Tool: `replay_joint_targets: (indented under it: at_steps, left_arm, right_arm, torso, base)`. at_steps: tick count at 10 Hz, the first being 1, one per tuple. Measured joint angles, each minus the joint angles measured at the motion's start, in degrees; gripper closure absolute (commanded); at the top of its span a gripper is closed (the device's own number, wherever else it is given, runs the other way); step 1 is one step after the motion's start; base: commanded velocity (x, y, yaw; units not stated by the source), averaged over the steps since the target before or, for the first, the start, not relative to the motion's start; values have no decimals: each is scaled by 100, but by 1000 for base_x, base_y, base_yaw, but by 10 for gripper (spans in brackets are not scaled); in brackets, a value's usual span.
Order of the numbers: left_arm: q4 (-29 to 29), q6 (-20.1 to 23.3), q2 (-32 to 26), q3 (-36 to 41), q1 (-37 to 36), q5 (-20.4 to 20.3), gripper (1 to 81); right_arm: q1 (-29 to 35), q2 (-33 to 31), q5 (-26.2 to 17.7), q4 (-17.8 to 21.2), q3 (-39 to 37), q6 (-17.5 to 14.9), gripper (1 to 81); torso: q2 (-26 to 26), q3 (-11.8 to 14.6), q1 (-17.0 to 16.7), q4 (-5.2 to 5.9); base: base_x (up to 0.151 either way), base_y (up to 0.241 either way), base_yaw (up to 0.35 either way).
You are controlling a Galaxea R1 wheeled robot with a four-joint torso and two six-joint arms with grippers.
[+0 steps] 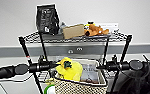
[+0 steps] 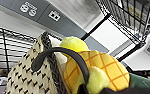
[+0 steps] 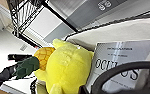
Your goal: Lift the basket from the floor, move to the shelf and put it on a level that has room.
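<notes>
Standing against a pale wall with a grey band, the shelf (image 1: 73, 38) is thin black wire. Its top tier carries a black bag (image 1: 47, 18), a brown carton (image 1: 73, 31) and an orange plush toy (image 1: 96, 30). The woven cream basket (image 1: 78, 87) hangs between both arms at a lower tier, holding a yellow plush (image 1: 69, 70) (pineapple-patterned) and a booklet (image 1: 89, 72). Whether either arm's jaws are apart or together, I cannot tell.

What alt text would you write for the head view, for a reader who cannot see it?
Two dark robot arms hold a cream woven basket in front of a black wire shelf. In the basket lie a yellow plush toy and a booklet. On the top tier stand a black bag, a carton box and an orange plush.
</notes>
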Motion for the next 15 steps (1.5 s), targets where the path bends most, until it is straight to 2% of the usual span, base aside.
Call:
replay_joint_targets:
  at_steps: [3,9,15]
  left_arm:
    - [6,13,361,-686,-17,-27,811]
    - [83,-2,1202,-1816,-227,-11,811]
    - [315,-2,1725,-2857,-364,268,811]
  right_arm:
    - [11,358,-2,-273,-629,0,811]
    - [538,868,-195,-584,-1902,-18,811]
    - [480,1681,-297,-891,-3003,-20,811]
  torso:
    - [2,0,0,0]
    - [5,-2,5,0]
    - [9,-6,7,0]
  base:
    - [0,0,0]
    - [0,0,0]
    - [0,0,0]
